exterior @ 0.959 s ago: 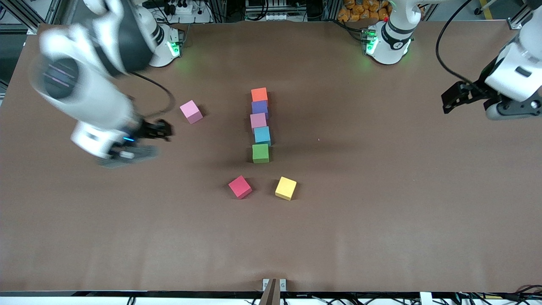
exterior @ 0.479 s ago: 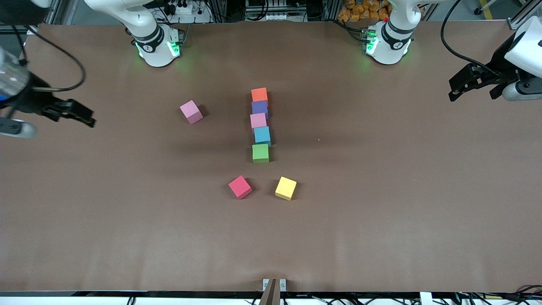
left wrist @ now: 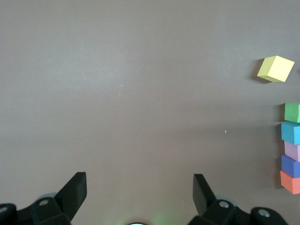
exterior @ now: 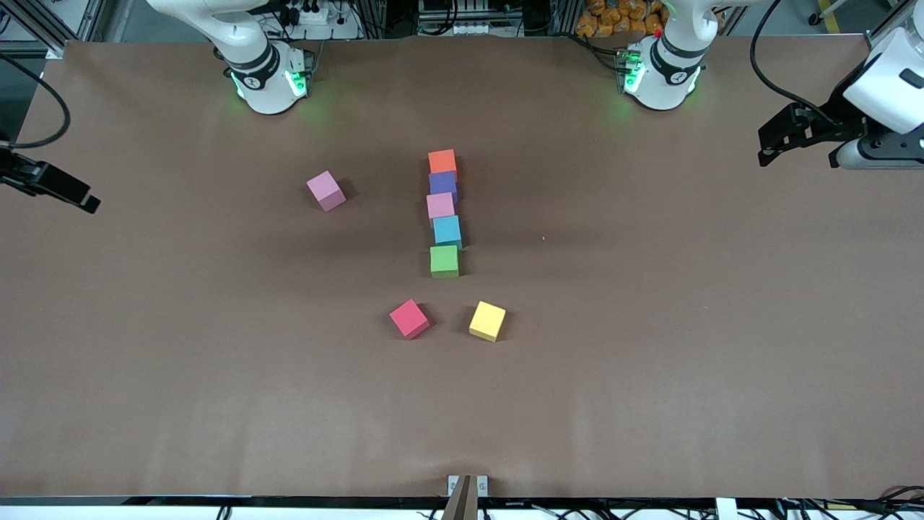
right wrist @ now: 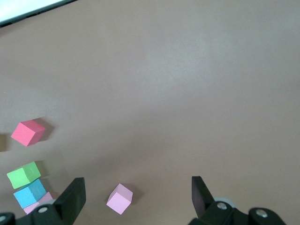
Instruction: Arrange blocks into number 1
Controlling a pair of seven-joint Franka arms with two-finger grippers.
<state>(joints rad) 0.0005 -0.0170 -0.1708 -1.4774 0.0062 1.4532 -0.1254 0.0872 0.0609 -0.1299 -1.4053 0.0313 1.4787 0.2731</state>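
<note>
With both the left gripper (left wrist: 139,190) and right gripper (right wrist: 137,197) wide and empty over the table ends, I'd square up on the loose matte pink cube (exterior: 325,191) lying beside the five-cube column (exterior: 442,214) toward the right arm's end.

A brown table covering (exterior: 650,361) stretches across the whole work surface, faintly creased toward the edge nearest the front camera. A small metal bracket (exterior: 467,485) sits at the middle of that near edge. Past the table's top edge, a pile of orange objects (exterior: 621,18) sits among black cables (exterior: 317,14) and metal framing (exterior: 43,22).
</note>
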